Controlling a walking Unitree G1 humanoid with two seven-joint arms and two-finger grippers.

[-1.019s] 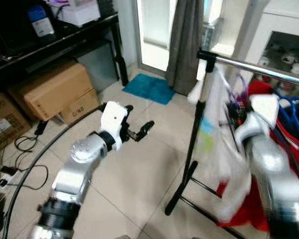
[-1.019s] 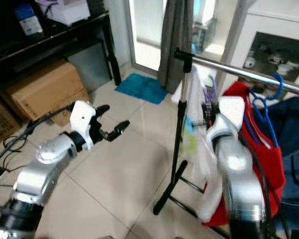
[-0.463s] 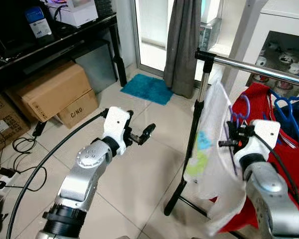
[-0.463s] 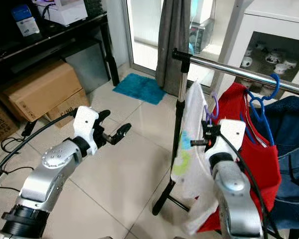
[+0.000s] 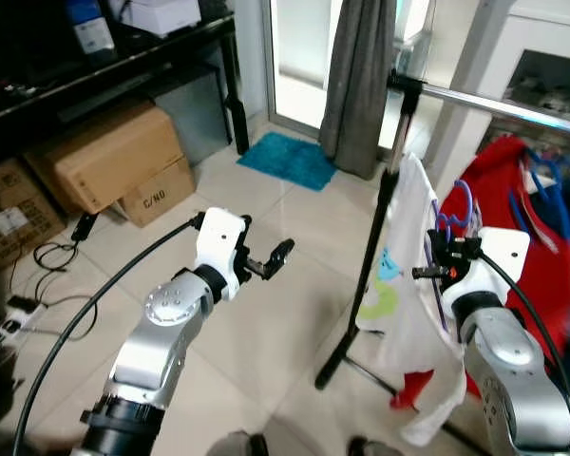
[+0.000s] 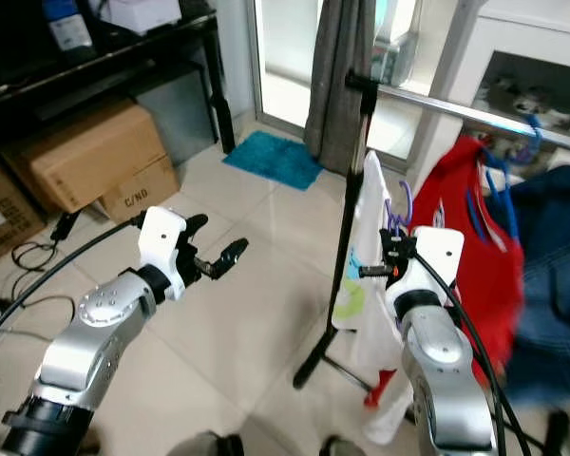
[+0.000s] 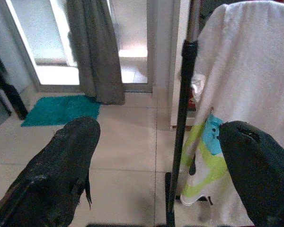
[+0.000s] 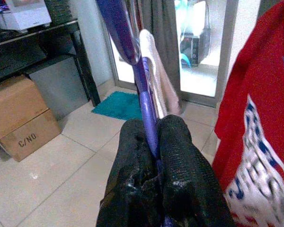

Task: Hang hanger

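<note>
Leftmost, the left gripper [image 5: 269,260] hovers over the tiled floor [image 5: 266,323], fingers spread. Beside the clothes rack's black post [image 5: 375,247], the right gripper [image 8: 154,156] pinches the purple hanger [image 8: 144,90] carrying a white garment [image 5: 404,285], below the rail [image 5: 513,103].

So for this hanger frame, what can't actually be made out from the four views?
- Purple hanger: its hook is cut off by the right wrist view's edge; its body is hidden under the white shirt.
- Rail: its far end runs off the eye views' edge.
- Red garment: motion-blurred, print unreadable.
- Right gripper: fingertips buried against the hanger.
</note>
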